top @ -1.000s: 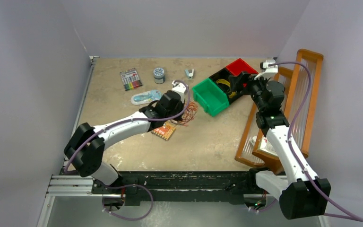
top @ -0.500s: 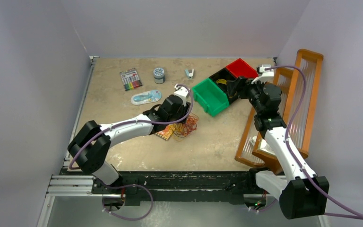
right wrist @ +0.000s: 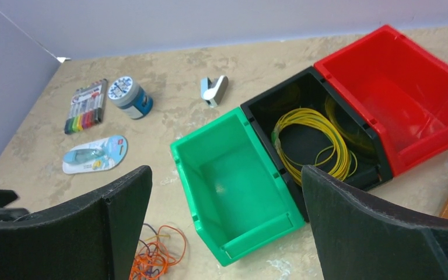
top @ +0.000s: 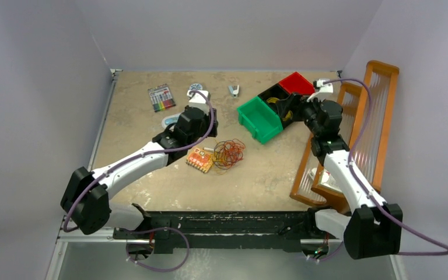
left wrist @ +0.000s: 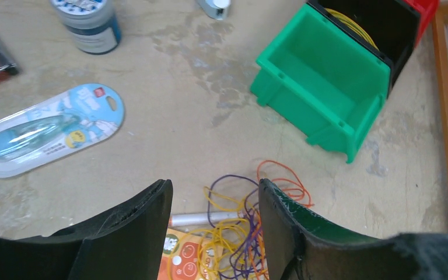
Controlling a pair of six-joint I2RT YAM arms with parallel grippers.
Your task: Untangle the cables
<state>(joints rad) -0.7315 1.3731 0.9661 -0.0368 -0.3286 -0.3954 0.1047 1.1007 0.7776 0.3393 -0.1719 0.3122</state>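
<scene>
The cables (top: 228,153) lie as a loose tangle of yellow, orange-red and purple loops on the table, partly over an orange card (top: 201,158). In the left wrist view the tangle (left wrist: 251,233) sits on the table below my left gripper (left wrist: 214,189). That gripper is open, holds nothing and is raised off the table. A coiled yellow cable (right wrist: 312,143) rests in the black bin (right wrist: 268,105). My right gripper (right wrist: 226,169) hangs wide open and empty above the black bin.
A red bin (top: 296,83) adjoins the black one. A marker pack (top: 161,98), a small jar (left wrist: 87,23), a blister-packed tape dispenser (left wrist: 46,128) and a clip (top: 234,90) lie at the back left. Orange wooden racks (top: 379,116) line the right edge. A silver tube (left wrist: 204,219) lies under the tangle.
My left gripper has opened and let go of the tangle, then drawn back up and to the left. The tangle now lies by the orange card. The right arm barely shifted.
</scene>
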